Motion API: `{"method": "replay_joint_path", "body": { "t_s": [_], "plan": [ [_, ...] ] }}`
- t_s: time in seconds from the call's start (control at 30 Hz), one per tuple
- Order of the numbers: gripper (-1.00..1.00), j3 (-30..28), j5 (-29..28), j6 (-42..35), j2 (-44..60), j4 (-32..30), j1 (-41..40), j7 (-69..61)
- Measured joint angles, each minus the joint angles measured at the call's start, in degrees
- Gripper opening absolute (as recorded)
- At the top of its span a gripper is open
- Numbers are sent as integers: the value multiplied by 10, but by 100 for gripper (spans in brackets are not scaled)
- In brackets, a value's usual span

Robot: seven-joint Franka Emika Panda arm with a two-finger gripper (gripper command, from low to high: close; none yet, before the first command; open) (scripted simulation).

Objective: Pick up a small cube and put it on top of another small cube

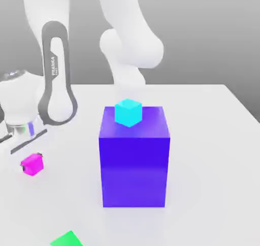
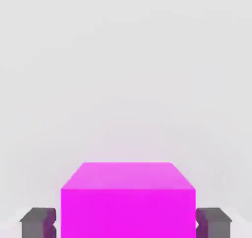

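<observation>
Green cube sits at the worktop's near edge — gripper straddles the magenta cube, fingers wide, not gripping; closing off-centre could nudge it away.

White rounded arm links with grey side panels, one lettered FRANKA; dark grey end effector fingers.

The small cube sits on the table at nine o'clock of the large block; another cube rests atop that block; a third lies at seven o'clock.
</observation>
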Motion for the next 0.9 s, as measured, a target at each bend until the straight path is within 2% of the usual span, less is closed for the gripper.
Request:
{"method": "replay_joint_path", "body": {
  "t_s": [0.13, 0.33, 0.8, 0.9],
  "plan": [
    [-100, -5, -6, -9, -11, -2, 4, 5],
    [-100, -40, -81, -100, -118, -17, 32, 53],
    [-100, 154, -161, -279, -21, 256, 194, -154],
    [-100, 155, -185, -247, 32, 275, 211, -152]
  ]
}}
